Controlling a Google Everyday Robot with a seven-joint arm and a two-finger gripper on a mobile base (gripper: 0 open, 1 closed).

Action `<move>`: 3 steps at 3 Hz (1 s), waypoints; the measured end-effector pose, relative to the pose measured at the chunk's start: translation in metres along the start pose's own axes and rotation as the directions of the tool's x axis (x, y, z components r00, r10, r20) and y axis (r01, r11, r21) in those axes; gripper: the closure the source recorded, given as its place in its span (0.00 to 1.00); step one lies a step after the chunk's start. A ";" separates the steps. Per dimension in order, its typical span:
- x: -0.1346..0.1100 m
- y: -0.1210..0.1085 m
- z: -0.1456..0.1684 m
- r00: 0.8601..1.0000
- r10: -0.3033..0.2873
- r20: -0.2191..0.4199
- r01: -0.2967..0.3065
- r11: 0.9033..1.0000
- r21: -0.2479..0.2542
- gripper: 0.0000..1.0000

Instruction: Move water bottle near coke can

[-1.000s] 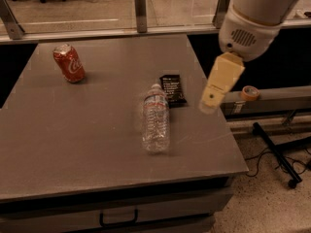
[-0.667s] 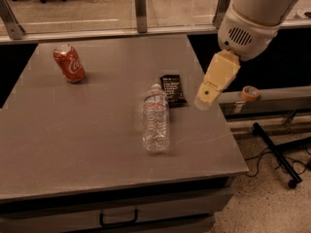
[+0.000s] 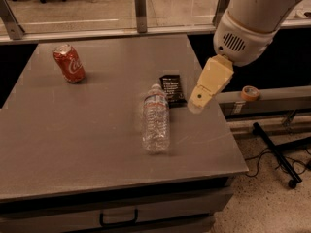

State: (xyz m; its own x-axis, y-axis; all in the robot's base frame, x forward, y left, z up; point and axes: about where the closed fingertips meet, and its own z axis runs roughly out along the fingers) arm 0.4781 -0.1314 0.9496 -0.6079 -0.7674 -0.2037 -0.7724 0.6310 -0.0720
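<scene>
The water bottle [image 3: 156, 123] lies on its side on the worktop [image 3: 73, 140], well apart from the coke can [image 3: 69, 63] at far left. Your gripper [image 3: 197, 103] hovers to its right, grasping nothing; released or clenched, you cannot tell. All the moving is left to do.

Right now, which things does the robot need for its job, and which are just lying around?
For the job: bottle, lying on the table; can, far left; end effector, in the air right of the packet.
Just lying about: packet, by the bottle's cap; tape roll, past the table's right edge.
</scene>
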 end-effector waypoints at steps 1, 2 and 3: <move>-0.004 0.016 0.014 0.995 0.099 0.012 -0.099 0.993 0.059 0.00; -0.018 0.028 0.030 0.980 0.199 0.000 -0.198 0.977 0.084 0.00; -0.038 0.035 0.045 0.941 0.336 -0.029 -0.334 0.941 0.050 0.00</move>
State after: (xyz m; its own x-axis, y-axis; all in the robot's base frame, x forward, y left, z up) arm 0.4819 -0.0750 0.9112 -0.8371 -0.5139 -0.1877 -0.5146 0.8560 -0.0486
